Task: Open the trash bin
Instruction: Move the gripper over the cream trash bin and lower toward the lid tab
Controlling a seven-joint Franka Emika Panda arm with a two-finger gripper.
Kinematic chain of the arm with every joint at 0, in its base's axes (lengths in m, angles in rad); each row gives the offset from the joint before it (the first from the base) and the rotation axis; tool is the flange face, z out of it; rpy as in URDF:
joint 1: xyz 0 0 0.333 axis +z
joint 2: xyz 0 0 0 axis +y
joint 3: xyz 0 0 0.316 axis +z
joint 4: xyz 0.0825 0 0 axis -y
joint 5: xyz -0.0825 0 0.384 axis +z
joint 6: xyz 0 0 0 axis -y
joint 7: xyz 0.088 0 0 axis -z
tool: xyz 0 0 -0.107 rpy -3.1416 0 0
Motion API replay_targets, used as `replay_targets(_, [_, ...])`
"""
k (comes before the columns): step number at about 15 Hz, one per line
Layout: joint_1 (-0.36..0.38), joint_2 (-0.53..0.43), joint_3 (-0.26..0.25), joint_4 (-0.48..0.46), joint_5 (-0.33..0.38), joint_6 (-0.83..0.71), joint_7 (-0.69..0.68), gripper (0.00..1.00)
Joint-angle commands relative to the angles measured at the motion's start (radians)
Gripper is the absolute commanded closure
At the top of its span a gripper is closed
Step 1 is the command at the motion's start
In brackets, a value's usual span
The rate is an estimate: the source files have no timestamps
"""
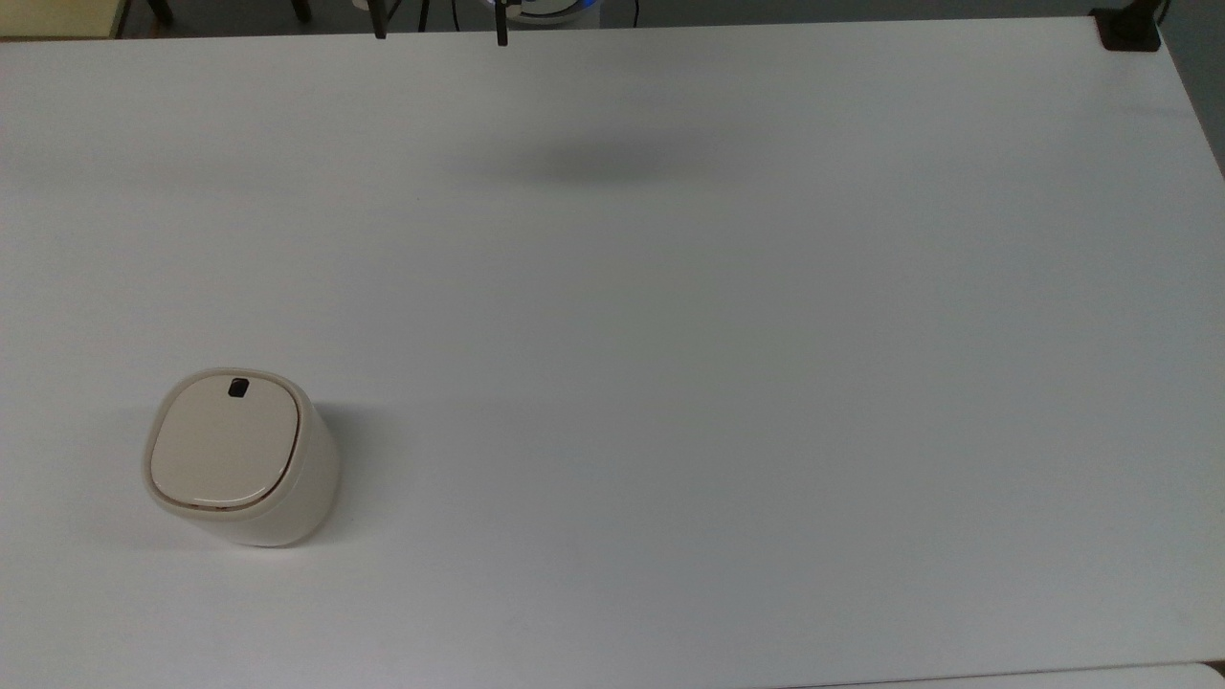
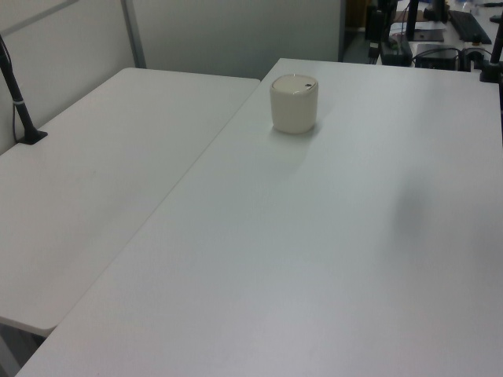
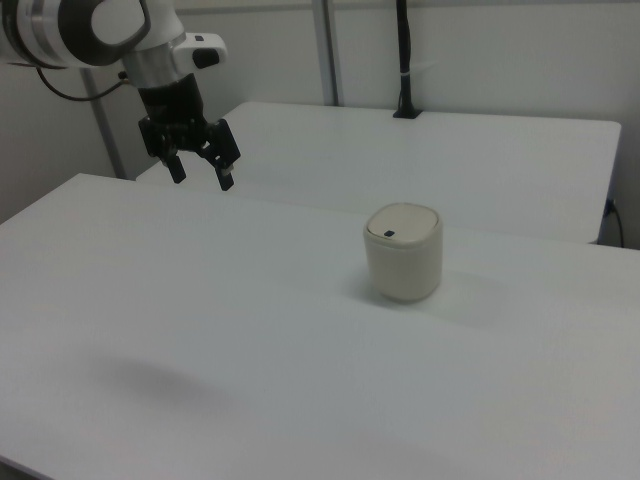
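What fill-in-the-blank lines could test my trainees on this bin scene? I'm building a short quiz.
1. The lid of the trash bin is ____.
2. The small latch on the lid is ____ in colour.
3. In the right view, the gripper hangs in the air with its fingers ____.
4. In the right view, the gripper is to the ____ of the bin.

Missing words: shut; black; open; left

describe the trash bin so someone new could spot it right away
Start from the big white table. Near the top view's lower left corner stands the trash bin, a small cream rounded-square tub. Its flat closed lid carries a small black latch near one edge.
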Motion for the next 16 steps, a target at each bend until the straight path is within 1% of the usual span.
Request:
replay_targets(1, [-0.005,0.005,-0.004,0.0,0.023,-0.007,-0.088,0.0])
replay_targets(4, [-0.01,0.028,-0.005,0.003,0.02,0.043,-0.147,0.01])
replay_targets(5, [-0.022,0.034,-0.005,0.004,0.02,0.076,-0.142,0.04])
replay_targets(7, [-0.047,0.057,-0.005,0.006,0.021,0.148,-0.124,0.13])
replay_targets(10, [-0.074,0.103,-0.005,0.012,0.014,0.335,0.032,0.35])
replay_targets(11, [-0.076,0.126,-0.005,0.013,0.012,0.414,0.099,0.48])
replay_targets(12, [-0.085,0.152,-0.005,0.013,0.011,0.503,0.177,0.65])
replay_targets(13, [-0.094,0.175,-0.005,0.013,0.008,0.59,0.262,0.8])
replay_targets(14, [-0.107,0.201,-0.007,0.013,0.002,0.664,0.334,0.89])
replay_targets(15, [-0.119,0.224,-0.007,0.013,-0.012,0.724,0.391,0.96])
replay_targets(16, [-0.13,0.249,-0.007,0.013,-0.026,0.775,0.434,0.96])
